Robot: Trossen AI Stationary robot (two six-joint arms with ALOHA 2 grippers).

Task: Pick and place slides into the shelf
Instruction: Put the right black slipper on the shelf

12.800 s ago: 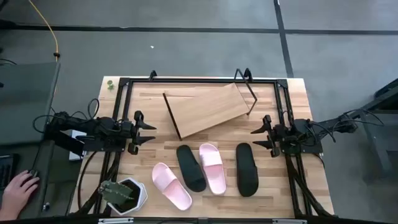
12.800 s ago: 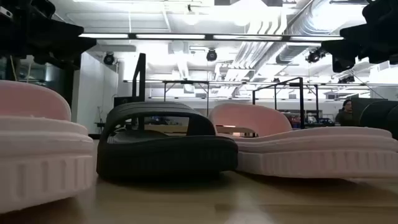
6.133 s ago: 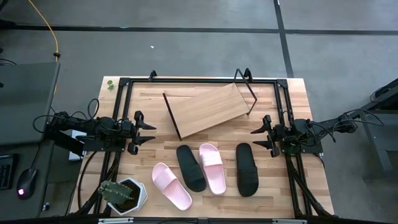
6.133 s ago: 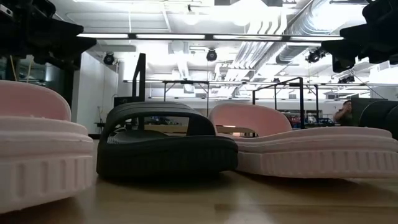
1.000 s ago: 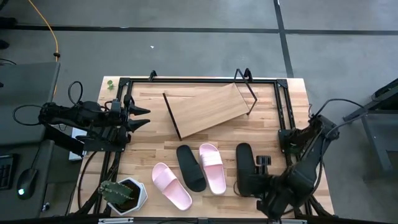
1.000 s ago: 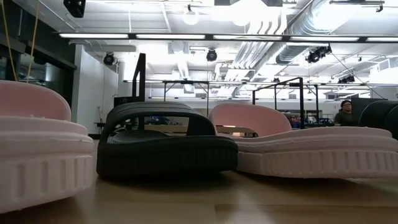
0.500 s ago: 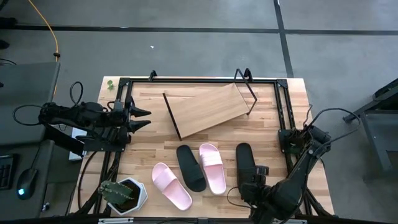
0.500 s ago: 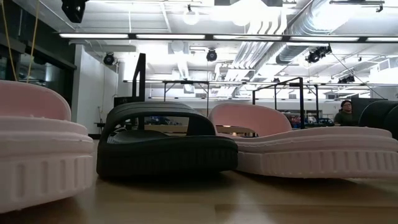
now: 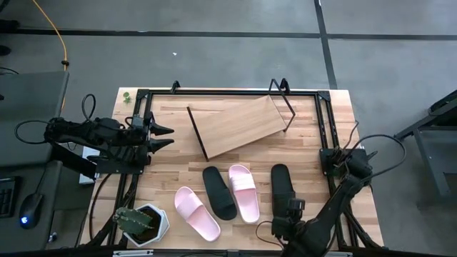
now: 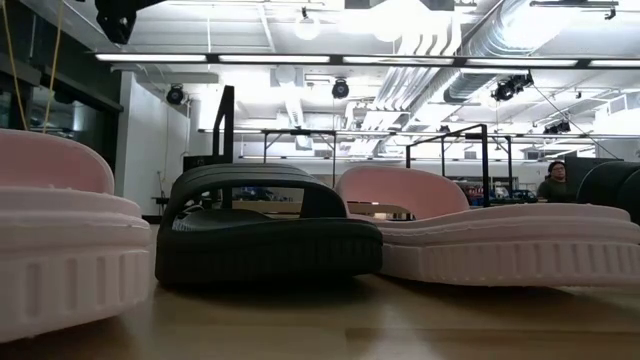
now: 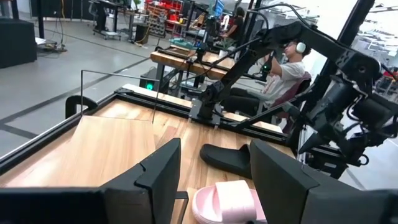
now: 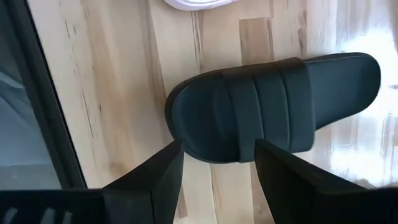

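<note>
The right gripper (image 9: 293,208) hangs with jaws partly open just above the toe end of the black slide (image 12: 267,109), which lies flat on the table (image 9: 348,114) directly beneath it. It looks light, rubbery and springy; I'd pinch across its wide strap (image 12: 264,106) or one sole edge. The left gripper (image 9: 166,136), also open, waits far off beside the shelf (image 9: 235,126)

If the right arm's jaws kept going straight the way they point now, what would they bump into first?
Most likely the black slide on the right side of the table. The right gripper hangs above it with its jaws open, pointing down at the toe end. How far above is hard to judge.
</note>
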